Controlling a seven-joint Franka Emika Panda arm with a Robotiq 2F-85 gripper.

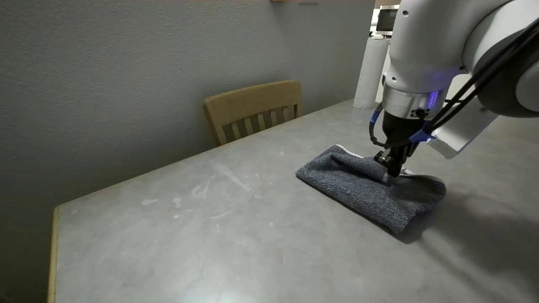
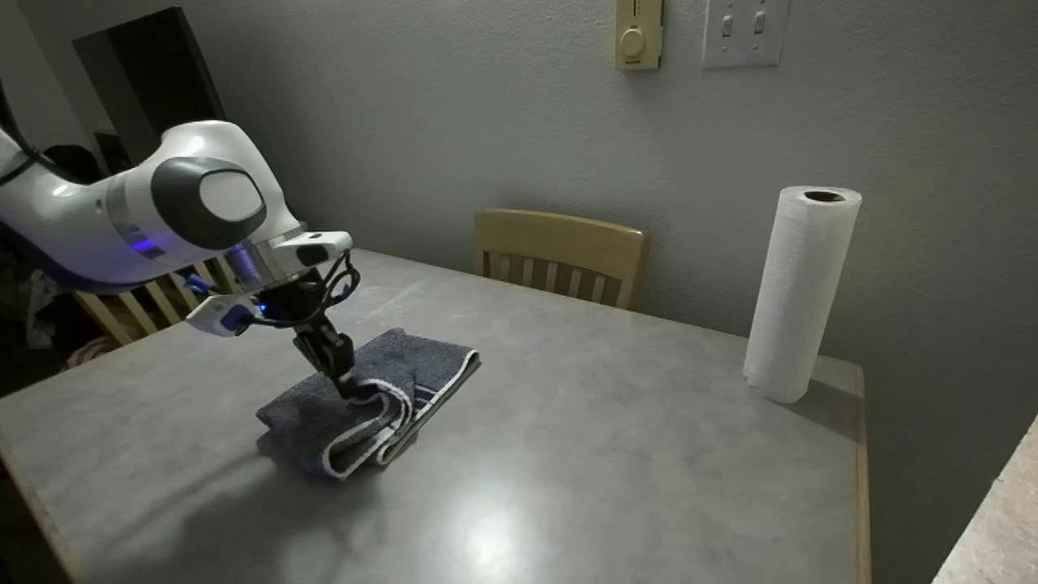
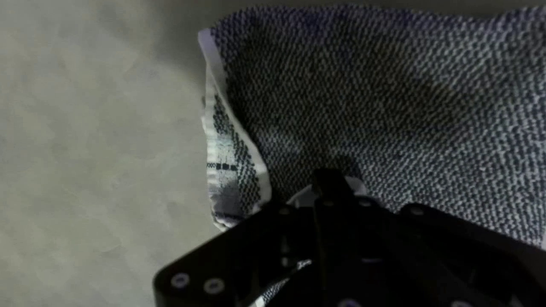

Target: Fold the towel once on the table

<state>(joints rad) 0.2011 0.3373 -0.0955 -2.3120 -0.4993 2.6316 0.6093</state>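
Much bare table (image 2: 616, 454) surrounds the towel (image 1: 358, 191), whose white-trimmed edge the hand (image 2: 349, 389) holds clenched.

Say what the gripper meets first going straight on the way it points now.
More of the towel: the gripper seems shut on its edge, pointing down into the folds. The table likely follows; depth is unclear.

Dim overall. Worktop (image 2: 584, 438) shows a white glare patch near the bottom in both exterior views. Broad soft shadow beside the towel (image 1: 366, 193). Wall (image 1: 126, 84) darkens toward lower left in an exterior view. Wrist view darker, murky; hand (image 3: 329, 181) near-black, detail mostly lost.
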